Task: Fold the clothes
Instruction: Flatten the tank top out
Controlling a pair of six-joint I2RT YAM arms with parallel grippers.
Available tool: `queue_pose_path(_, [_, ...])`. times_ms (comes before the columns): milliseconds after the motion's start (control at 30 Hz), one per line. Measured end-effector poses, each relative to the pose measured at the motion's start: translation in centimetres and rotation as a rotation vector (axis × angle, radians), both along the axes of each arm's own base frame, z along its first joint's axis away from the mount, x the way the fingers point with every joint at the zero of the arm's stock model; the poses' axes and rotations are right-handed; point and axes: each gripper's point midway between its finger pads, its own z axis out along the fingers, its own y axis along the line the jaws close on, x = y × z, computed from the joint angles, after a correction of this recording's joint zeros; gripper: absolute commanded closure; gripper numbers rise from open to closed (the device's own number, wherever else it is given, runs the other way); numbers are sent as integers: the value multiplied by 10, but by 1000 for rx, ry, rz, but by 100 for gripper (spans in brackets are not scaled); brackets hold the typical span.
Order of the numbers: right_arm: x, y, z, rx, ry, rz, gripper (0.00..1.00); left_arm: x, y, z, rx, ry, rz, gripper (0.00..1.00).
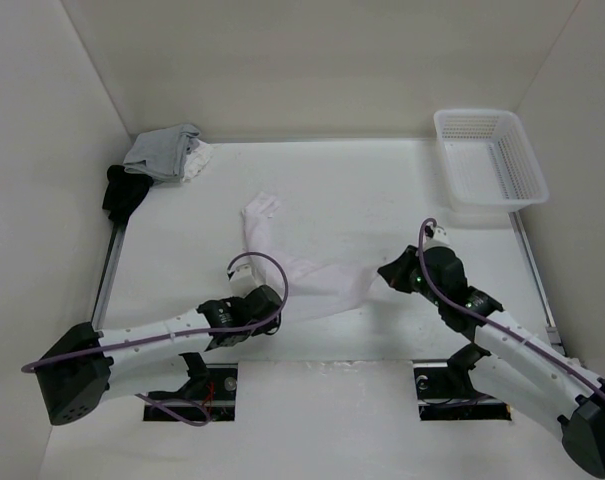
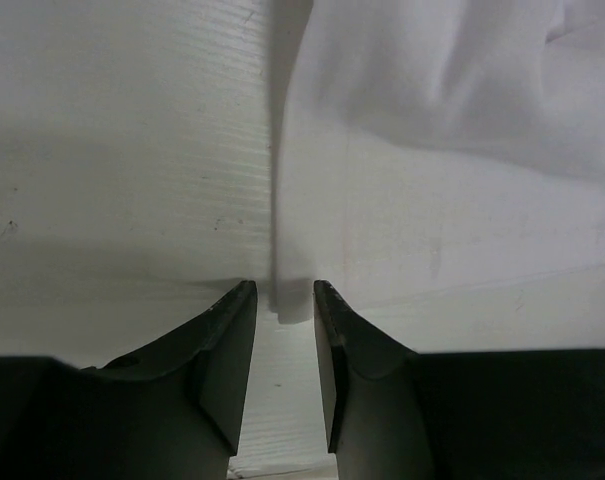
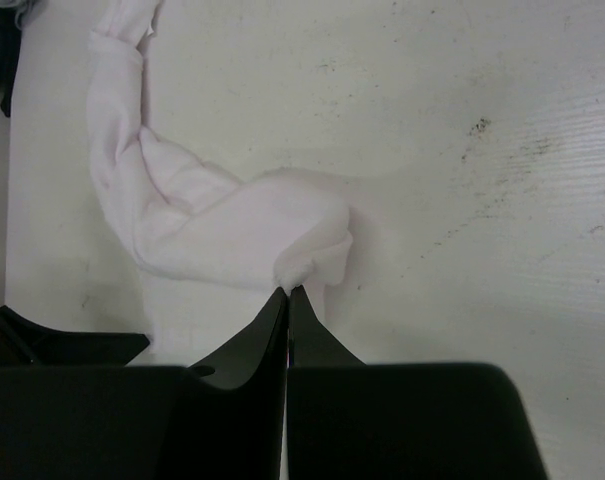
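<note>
white walls [image 1: 282, 60] box in a white table [image 1: 382, 200] on three sides. the left arm lies low and reaches in from the near left corner, with a purple cable [image 1: 257, 262] looping over its wrist. the left gripper [image 1: 274, 300] sits at the near edge of the shirt [image 1: 312, 272]. in the wrist view its fingers [image 2: 232, 330] stand apart, with a small corner of cloth hanging between the tips. whether either finger touches that corner is hard to tell.

the right arm comes in from the near right corner, bent at the elbow, and points its right gripper [image 1: 390, 272] left at the shirt's right end. its jaws are pressed together, and a puckered fold of the shirt is pinched at the very tips.

the shirt lies in the middle of the table as a long bunched strip, running from the right gripper up and left to a narrow end. its collar and sleeves cannot be told apart in the crumple, and the white cloth blends into the table.

a white basket [image 1: 487, 160] sits at the far right corner. a grey-and-white pile [image 1: 167, 150] and a black garment [image 1: 122, 190] sit at the far left, well apart from the shirt. bare table lies between the shirt and the far wall.
</note>
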Motion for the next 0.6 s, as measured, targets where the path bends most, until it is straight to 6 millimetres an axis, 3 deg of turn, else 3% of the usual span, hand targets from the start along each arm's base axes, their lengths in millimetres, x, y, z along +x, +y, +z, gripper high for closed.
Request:
queue_pose_path(100, [1, 1, 1, 4, -6, 0, 100, 3, -5, 0, -8, -5, 6, 77])
queue_pose_path(233, [0, 2, 1, 4, -6, 6, 100, 5, -7, -1, -14, -6, 14, 94])
queue_pose_path(333, [-1, 3, 1, 3, -5, 11, 100, 4, -4, 1, -11, -7, 10, 99])
queue_pose_path(400, [-2, 3, 2, -1, -8, 14, 100, 8, -1, 13, -18, -31, 9, 99])
queue_pose_path(500, [-5, 1, 18, -15, -17, 23, 100, 32, -2, 72, -79, -164, 21, 99])
queue_pose_path(600, [-6, 7, 82, 8, -121, 41, 100, 69, -5, 194, -210, -430, 48, 99])
